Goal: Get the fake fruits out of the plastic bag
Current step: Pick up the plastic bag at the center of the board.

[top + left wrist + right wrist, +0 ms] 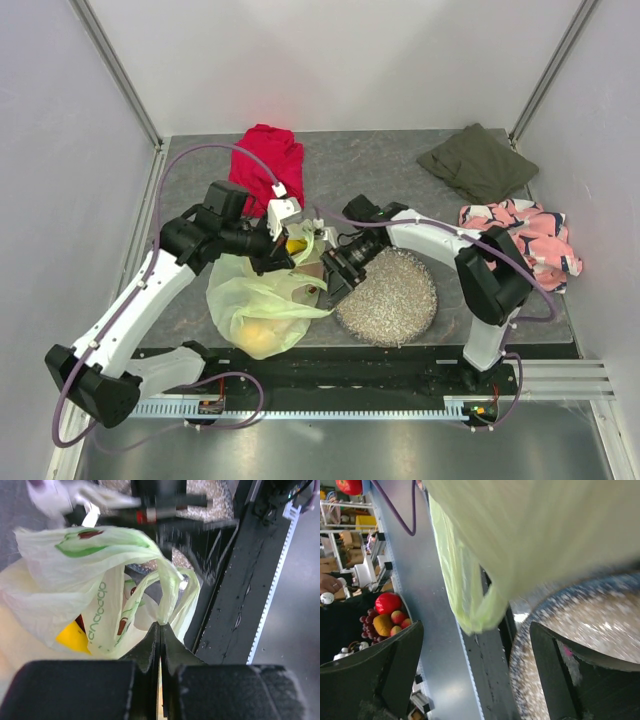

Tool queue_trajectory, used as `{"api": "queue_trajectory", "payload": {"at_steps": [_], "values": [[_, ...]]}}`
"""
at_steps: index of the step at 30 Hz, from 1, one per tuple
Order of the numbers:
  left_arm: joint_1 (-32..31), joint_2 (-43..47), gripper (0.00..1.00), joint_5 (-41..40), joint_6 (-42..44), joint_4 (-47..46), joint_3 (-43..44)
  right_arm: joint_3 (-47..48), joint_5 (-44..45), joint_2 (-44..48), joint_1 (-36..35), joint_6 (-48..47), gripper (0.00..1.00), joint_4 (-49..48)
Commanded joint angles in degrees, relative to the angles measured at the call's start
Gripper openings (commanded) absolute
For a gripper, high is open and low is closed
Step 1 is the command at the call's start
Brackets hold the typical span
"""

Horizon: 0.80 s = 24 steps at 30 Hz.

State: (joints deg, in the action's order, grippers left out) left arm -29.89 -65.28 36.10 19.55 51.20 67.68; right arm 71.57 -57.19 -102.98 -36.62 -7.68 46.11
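The left gripper is clenched on the plastic bag's handle, holding its mouth just beside the released right gripper, which is nearer the fruits.

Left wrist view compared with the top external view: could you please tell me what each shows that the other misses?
Only the left wrist shows the left gripper shut on the twisted handle of the plastic bag. Only the top external shows the red cloth, olive cloth and patterned cloth. Both show the plastic bag and speckled dish.
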Motion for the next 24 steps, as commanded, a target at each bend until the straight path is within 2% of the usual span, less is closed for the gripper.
{"api": "queue_trajectory", "payload": {"at_steps": [1, 3, 4, 6, 8, 10, 13, 16, 18, 19, 20, 22, 24], "values": [[0.7, 3.4, 0.02, 1.0, -5.1, -2.3, -0.7, 2.8, -2.2, -2.7, -3.0, 7.4, 0.93, -8.7], [1.2, 3.8, 0.02, 1.1, -5.7, -2.5, -1.1, 4.1, -4.1, -4.6, -3.7, 10.2, 0.78, -10.6], [1.8, 3.9, 0.02, 1.4, -6.5, -2.8, -1.2, 4.7, -4.1, -5.0, -3.8, 10.6, 0.55, -10.5], [2.6, 4.0, 0.02, 2.0, -7.4, -4.1, -1.1, 6.6, -2.0, -5.6, -3.5, 11.4, 0.31, -9.6], [3.5, 3.0, 0.02, 2.1, -7.8, -5.5, 0.3, 7.3, -0.3, -3.5, 0.1, 12.0, 0.12, -8.8], [4.1, 0.8, 0.02, 1.6, -8.2, -8.4, 2.5, 10.8, 3.3, -1.9, 4.3, 10.9, 0.0, -5.6], [6.8, -7.0, 0.02, 4.1, -11.9, -13.6, 10.0, 23.1, 9.4, -3.0, 18.1, 9.7, 0.0, -1.1], [10.3, -17.4, 0.02, 8.7, -18.4, -19.9, 22.9, 38.4, 14.8, -9.4, 25.0, 11.6, 0.0, -2.9], [11.3, -26.1, 0.02, 9.4, -21.7, -21.4, 30.3, 49.7, 16.6, -12.6, 26.9, 13.8, 0.0, -6.1], [11.4, -29.0, 0.02, 9.5, -22.1, -21.7, 38.6, 53.3, 18.1, -15.5, 28.2, 16.8, 0.0, -7.5], [11.5, -31.2, 0.02, 9.3, -22.5, -22.1, 42.7, 60.3, 18.9, -16.8, 28.8, 18.0, 0.0, -10.2], [11.4, -36.8, 0.02, 8.1, -23.6, -23.4, 53.1, 66.8, 20.3, -20.7, 30.3, 21.5, 0.0, -12.5], [11.4, -40.4, 0.02, 7.3, -23.7, -24.2, 58.6, 73.1, 21.7, -21.8, 30.9, 21.7, 0.0, -14.8]]}}
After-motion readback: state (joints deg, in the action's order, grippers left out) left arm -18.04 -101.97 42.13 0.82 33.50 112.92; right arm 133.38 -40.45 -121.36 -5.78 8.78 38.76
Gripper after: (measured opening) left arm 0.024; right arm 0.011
